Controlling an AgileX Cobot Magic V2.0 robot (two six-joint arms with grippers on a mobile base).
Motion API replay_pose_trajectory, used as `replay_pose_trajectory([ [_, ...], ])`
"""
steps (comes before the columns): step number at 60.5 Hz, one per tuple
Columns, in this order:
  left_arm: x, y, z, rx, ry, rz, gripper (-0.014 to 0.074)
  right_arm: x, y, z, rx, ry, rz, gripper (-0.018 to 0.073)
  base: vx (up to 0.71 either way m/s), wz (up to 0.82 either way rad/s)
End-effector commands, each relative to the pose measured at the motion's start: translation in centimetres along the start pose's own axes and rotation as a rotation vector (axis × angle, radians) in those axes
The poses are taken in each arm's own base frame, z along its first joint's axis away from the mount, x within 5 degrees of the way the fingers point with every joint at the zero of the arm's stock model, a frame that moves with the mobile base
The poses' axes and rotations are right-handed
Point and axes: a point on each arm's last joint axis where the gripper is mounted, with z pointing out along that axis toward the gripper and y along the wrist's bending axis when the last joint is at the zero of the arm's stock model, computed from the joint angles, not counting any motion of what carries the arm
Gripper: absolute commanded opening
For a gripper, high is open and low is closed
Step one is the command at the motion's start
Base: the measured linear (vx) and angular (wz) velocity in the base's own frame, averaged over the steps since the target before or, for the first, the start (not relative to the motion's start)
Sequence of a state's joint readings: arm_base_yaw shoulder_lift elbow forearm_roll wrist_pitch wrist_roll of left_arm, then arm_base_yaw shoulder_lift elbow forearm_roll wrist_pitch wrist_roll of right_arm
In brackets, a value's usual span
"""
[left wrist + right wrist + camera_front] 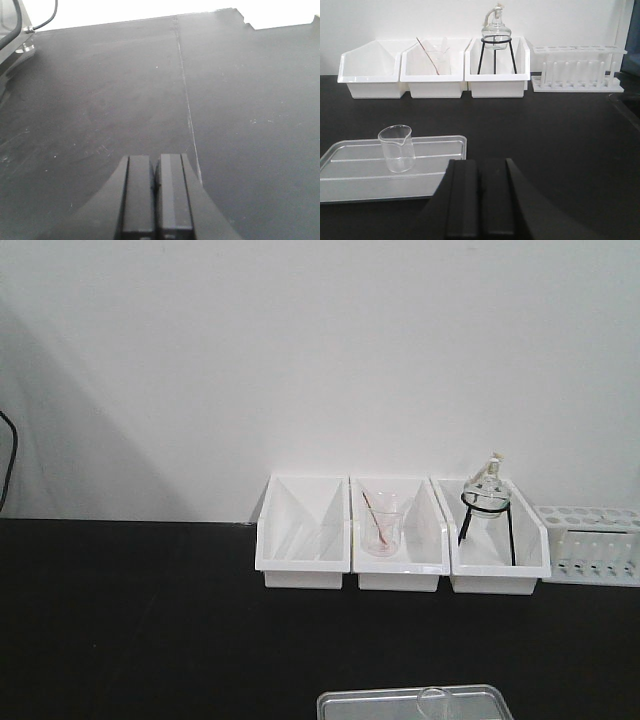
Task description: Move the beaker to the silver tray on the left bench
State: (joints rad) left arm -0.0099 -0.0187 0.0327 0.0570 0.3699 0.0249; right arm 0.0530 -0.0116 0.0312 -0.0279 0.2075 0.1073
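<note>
Left gripper (156,200): fingers pressed together, holding nothing, parked over bare left bench (100,100), looks idle, out of the way.

Silver tray (350,170) sits near front edge of bench. Beaker (397,148) stands upright inside it, spout side up, nothing touching it, so drop-off looks done imo.

Right gripper (479,200): fingers together too, empty, just beside tray's right end, clear of glass.

Bins (435,70) at back wall hold other glassware, untouched.

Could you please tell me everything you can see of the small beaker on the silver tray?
The beaker is a small clear glass cylinder with a round rim and a pouring spout. It looks empty. It stands upright inside the silver tray, resting on the tray's floor towards the far rim. Nothing else touches it; the right gripper, shut, is beside it.
</note>
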Motion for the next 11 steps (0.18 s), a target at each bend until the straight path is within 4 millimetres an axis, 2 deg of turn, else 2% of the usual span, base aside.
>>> replay_pose_trajectory([
  [1,-0.09,-0.07,0.16,0.006,-0.064,-0.003,0.0001,-0.62,0.02,-0.08,-0.001,-0.088,-0.014,-0.0011,0.00,0.00],
  [11,-0.09,-0.07,0.16,0.006,-0.064,-0.003,0.0001,-0.62,0.02,-0.08,-0.001,-0.088,-0.014,-0.0011,0.00,0.00],
])
